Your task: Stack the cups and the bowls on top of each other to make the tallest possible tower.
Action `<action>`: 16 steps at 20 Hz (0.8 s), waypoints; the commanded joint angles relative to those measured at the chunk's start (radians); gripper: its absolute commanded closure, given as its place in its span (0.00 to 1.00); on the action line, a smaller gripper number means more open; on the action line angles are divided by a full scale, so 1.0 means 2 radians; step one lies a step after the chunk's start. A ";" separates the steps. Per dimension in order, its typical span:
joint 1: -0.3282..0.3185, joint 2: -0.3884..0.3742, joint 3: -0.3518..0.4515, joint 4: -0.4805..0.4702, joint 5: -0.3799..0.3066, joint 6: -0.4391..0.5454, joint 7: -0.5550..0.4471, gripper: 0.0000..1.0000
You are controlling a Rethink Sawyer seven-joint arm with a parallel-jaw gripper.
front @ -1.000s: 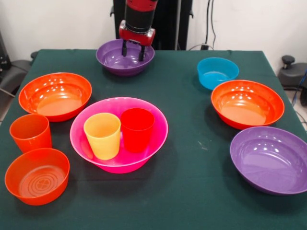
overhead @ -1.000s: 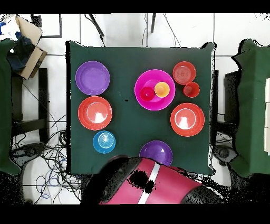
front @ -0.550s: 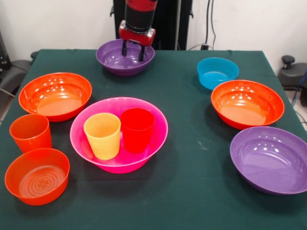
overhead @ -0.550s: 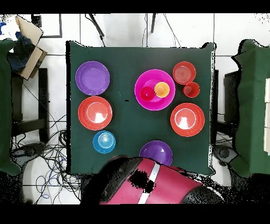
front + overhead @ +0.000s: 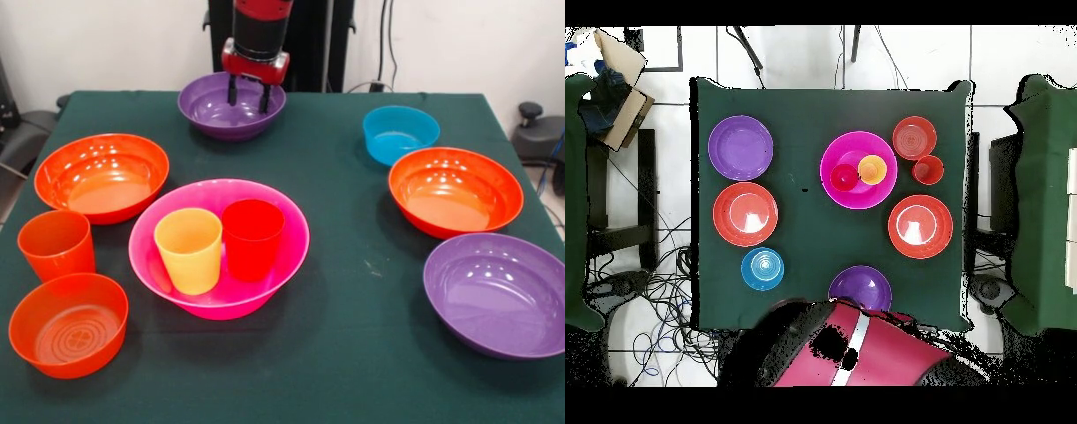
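Care is needed at the rim of the far purple bowl point(image 5: 231, 108), where the gripper point(image 5: 249, 97) hangs with its two fingers point(image 5: 232, 91) spread and pointing straight down into the hollow, nothing pinched between them. It cannot be told whether the tips touch the bowl's floor. The step in hand is judged to be a grasp of this bowl. It would be done well if one finger were brought inside the wall and one outside, then pressed together on the thin rim — glossy plastic is likely to slip, so a level lift is advised.

This bowl sits upright at the table's point(image 5: 335, 194) far edge, mouth up, its axis vertical; being round, it has no long axis across the table.

The pink bowl point(image 5: 284, 231) stands well apart near the middle, upright, with the yellow cup point(image 5: 188, 250) and red cup point(image 5: 252, 238) side by side inside it — mouths up.
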 commanded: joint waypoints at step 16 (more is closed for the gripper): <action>-0.047 -0.100 0.121 -0.012 -0.018 0.145 -0.005 0.00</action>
